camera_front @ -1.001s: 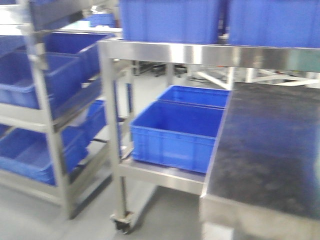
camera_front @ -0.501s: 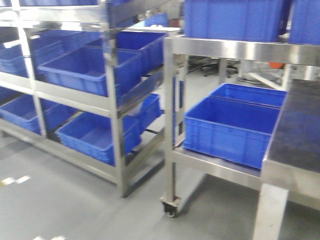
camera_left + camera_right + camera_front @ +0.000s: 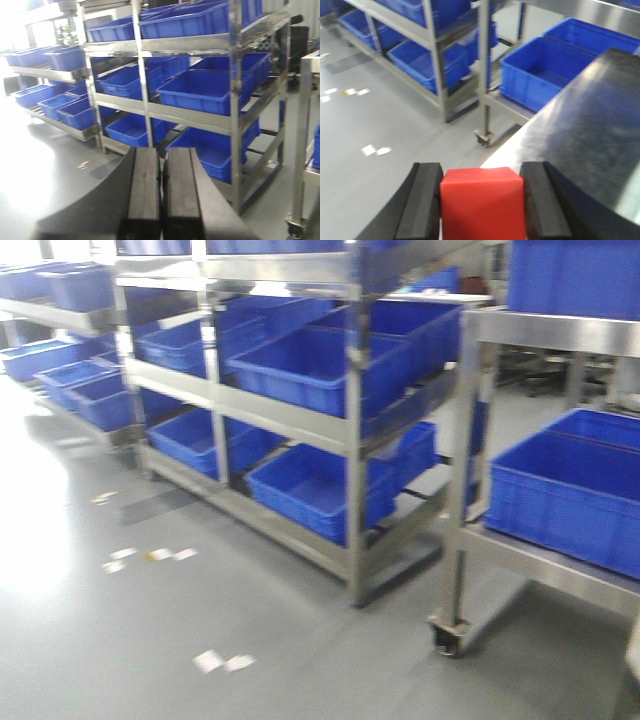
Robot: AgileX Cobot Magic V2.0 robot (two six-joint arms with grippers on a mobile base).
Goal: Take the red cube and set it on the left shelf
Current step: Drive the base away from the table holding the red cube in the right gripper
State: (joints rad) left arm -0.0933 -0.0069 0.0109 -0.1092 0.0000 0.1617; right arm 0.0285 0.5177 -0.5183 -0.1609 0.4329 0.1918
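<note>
Right gripper (image 3: 482, 202): we see it clamping the red cube (image 3: 482, 207) between both pads.
Left gripper (image 3: 161, 192): we see its fingers pressed together, holding nothing.
Left shelf (image 3: 285, 412): it stands farther off on the floor, carrying blue crates (image 3: 310, 370).

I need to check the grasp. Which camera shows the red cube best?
The right wrist view: the red cube fills the gap between the pads of the right gripper, in plain sight. The front and left wrist views show racks and blue crates, no cube.
</note>
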